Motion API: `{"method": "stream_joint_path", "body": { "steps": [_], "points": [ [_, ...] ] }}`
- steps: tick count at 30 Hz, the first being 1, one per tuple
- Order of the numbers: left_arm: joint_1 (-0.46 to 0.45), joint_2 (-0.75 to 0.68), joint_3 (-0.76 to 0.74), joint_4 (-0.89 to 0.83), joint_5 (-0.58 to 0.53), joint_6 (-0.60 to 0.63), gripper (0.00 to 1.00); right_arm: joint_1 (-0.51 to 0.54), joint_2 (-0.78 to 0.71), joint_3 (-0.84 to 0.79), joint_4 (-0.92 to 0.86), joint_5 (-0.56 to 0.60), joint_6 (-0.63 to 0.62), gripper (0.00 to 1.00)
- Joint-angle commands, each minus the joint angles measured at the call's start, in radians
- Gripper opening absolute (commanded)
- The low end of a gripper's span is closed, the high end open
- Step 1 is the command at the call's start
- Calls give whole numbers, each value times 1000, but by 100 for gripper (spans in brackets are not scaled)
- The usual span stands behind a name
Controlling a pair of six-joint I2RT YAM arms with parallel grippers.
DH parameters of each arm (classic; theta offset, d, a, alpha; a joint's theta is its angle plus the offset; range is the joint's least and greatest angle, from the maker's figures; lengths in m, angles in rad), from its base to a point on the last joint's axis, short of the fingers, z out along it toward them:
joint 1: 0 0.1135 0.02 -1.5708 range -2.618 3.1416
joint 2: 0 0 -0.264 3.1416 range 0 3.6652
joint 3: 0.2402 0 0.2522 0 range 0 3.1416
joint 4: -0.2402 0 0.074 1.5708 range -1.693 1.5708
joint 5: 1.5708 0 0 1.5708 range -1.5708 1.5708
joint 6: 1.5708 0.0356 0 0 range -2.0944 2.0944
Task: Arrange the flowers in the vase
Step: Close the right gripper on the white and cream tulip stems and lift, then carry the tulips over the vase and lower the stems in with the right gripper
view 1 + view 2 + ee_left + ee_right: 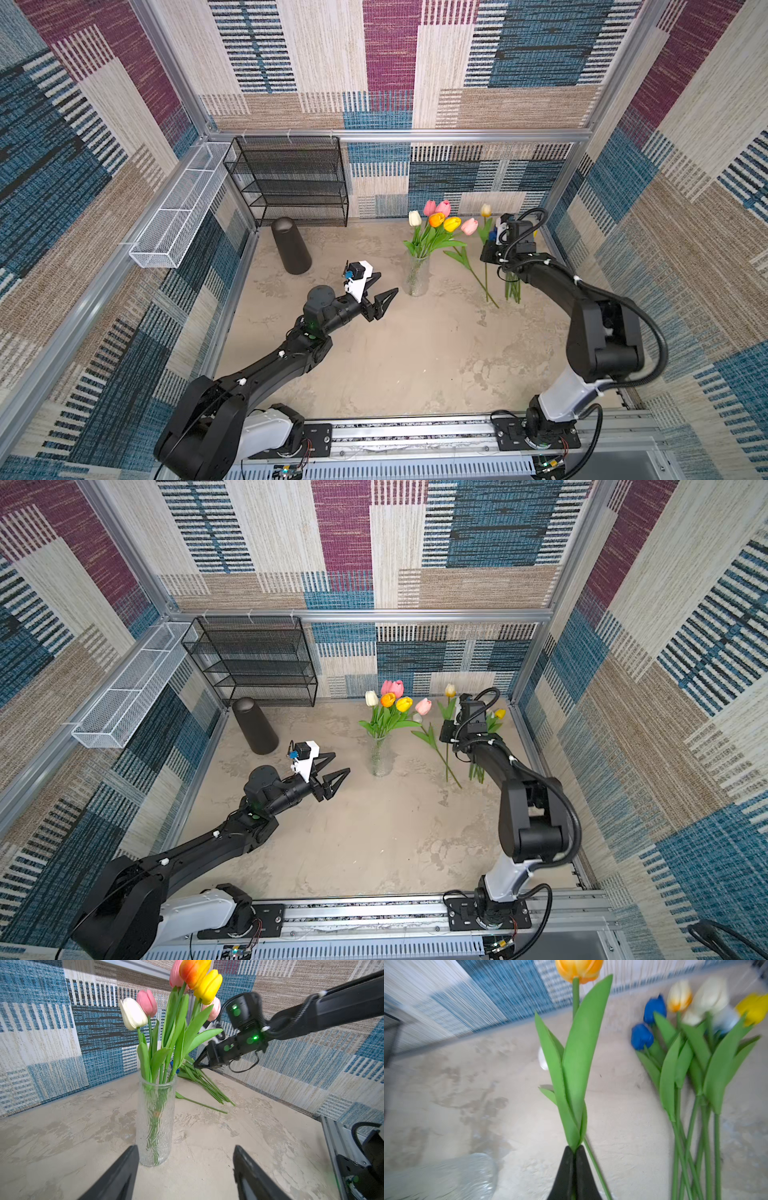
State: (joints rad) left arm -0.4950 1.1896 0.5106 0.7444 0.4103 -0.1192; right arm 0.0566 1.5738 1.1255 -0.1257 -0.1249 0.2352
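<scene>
**A:** Nearest first: the left tool (384,289)?

**B:** Its jaws stand wide apart and hold nothing. It sits near the glass vase (417,276), at its nine o'clock, not touching.

**A:** And the vase?

**B:** Upright on the desk (395,365), holding six tulips (436,219): white, orange, yellow and three pink.

**A:** The right tool (574,1148)?

**B:** It's at the vase's three o'clock, pinched closed on an orange-yellow tulip (579,970) at its leaf base. Just beyond, loose tulips (668,1076) lie on the desk, with blue, white and yellow heads.

**A:** Farthest?

**B:** A black mesh rack (291,183), at eleven o'clock.
</scene>
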Motion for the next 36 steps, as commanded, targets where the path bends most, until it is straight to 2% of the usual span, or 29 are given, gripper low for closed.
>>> {"method": "stream_joint_path", "body": {
  "steps": [1, 6, 10, 12, 15, 18, 26, 36],
  "points": [
    [1, -40, -19, 61, -51, 9, 74, 1, -221, -117, 277, -38, 32, 0],
    [3, -84, -59, 116, -89, 4, 74, 34, -587, -370, 712, -140, 100, 0],
    [3, -81, -70, 142, -102, 0, 74, 155, -667, -475, 1067, -228, 111, 0],
    [3, -78, -79, 160, -100, -5, 74, 214, -610, -499, 1256, -282, 126, 0],
    [3, -73, -91, 188, -101, -11, 75, 331, -462, -483, 1447, -312, 64, 0],
    [3, -84, -97, 179, -96, -13, 74, 431, -314, -409, 1490, -279, -80, 0],
    [3, -208, -131, 49, -140, 38, 74, 445, -30, -266, 1605, -236, -152, 0],
    [3, -266, -158, -9, -196, 78, 77, 445, 109, -225, 1687, -186, -207, 0]
  ]
}}
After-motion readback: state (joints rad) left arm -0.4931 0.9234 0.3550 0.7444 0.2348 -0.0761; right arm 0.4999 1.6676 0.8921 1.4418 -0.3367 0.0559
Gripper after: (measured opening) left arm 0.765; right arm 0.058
